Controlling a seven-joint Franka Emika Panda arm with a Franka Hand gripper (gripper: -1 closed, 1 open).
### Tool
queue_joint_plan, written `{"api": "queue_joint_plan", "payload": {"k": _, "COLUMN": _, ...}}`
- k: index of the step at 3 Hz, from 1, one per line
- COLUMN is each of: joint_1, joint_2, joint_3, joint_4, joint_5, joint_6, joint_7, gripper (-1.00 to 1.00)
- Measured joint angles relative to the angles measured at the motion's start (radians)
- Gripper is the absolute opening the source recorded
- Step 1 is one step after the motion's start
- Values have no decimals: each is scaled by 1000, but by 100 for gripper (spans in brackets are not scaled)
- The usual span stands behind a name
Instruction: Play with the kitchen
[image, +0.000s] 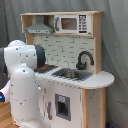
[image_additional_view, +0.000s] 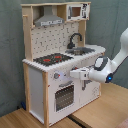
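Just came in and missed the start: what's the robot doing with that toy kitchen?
A single robot arm is reaching at the front of the toy kitchen. In the second exterior view its gripper sits against the front panel just below the stovetop, around the knobs above the oven door. Whether it grips anything cannot be made out. The sink and faucet are untouched.

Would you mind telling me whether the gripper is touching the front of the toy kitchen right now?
Cannot tell. In the second exterior view the gripper overlaps the kitchen front beside the knobs, showing neither contact nor gap; the first exterior view's arm hides it.
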Motion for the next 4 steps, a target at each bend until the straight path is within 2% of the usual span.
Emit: {"api": "queue_joint_plan", "payload": {"k": 4, "joint_1": 0, "joint_2": -2, "joint_3": 3, "joint_4": 3, "joint_5": -3, "joint_6": -1, "joint_7": 463, "gripper": -100}}
